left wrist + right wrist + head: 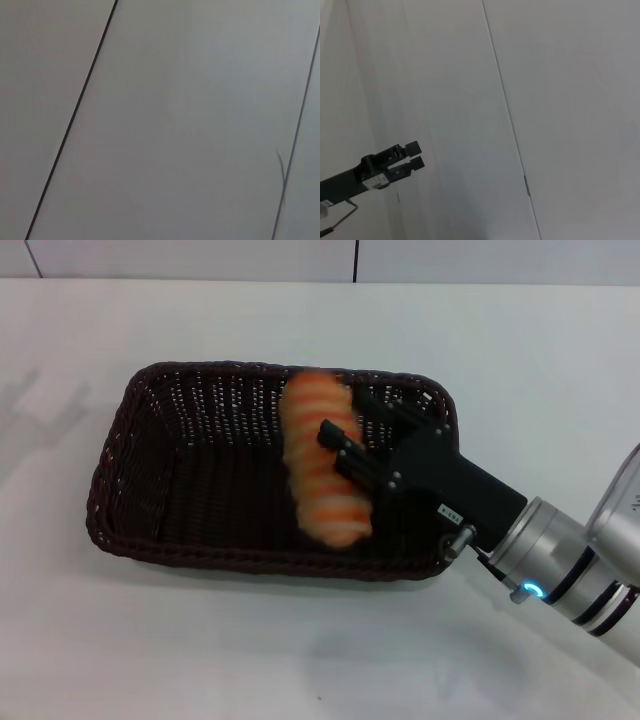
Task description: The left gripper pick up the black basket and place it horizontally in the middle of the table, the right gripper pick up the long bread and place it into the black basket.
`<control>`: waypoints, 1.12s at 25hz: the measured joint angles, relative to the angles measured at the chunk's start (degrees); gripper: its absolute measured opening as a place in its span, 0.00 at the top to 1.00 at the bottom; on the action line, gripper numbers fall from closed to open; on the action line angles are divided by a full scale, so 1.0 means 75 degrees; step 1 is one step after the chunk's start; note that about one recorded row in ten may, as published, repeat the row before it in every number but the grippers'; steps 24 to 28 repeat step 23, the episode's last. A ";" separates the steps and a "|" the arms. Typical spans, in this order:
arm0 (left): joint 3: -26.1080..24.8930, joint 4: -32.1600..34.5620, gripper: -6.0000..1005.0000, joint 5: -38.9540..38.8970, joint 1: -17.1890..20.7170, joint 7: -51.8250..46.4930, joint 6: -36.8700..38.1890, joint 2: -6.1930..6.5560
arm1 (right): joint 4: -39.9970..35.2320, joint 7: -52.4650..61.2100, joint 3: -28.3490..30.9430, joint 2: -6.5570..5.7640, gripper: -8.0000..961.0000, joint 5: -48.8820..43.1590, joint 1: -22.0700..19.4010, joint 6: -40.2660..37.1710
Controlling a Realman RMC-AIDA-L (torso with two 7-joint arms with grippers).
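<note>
The black basket [150,480] lies lengthwise across the middle of the white table [520,350]. The long bread [318,465], orange and cream striped, is blurred in the air over the basket, right of its centre, with its length running front to back. My right gripper [343,412] reaches in over the basket's right end with its jaws apart; one finger [345,455] lies across the bread and the other is beside it. The gripper is sharp while the bread is blurred. The left gripper [413,154] shows small and far off in the right wrist view, fingers close together and holding nothing. It is outside the head view.
My right arm's silver wrist [560,565] with its blue light hangs over the table's front right. Grey wall panels with dark seams fill the left wrist view [165,120] and the right wrist view [560,100].
</note>
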 joint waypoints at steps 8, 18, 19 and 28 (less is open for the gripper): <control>-0.0008 -0.0001 0.16 -0.0005 0.0016 0.0002 0.0003 0.0006 | -0.0082 -0.0032 0.0232 0.0004 0.37 0.0038 -0.0188 -0.0126; -0.0937 0.1358 0.16 -0.0016 -0.0131 0.1968 0.0417 -0.0007 | -0.0842 -0.1527 0.4424 0.0043 0.37 0.0164 -0.1565 -0.1281; -0.1158 0.1655 0.16 -0.0016 -0.0158 0.2512 0.0436 -0.0022 | -0.0946 -0.1564 0.4808 0.0049 0.37 0.0164 -0.1634 -0.1413; -0.1727 0.2345 0.16 -0.0230 -0.0171 0.3790 0.0669 -0.0076 | -0.1237 -0.1767 0.5786 0.0092 0.37 0.0321 -0.1785 -0.1695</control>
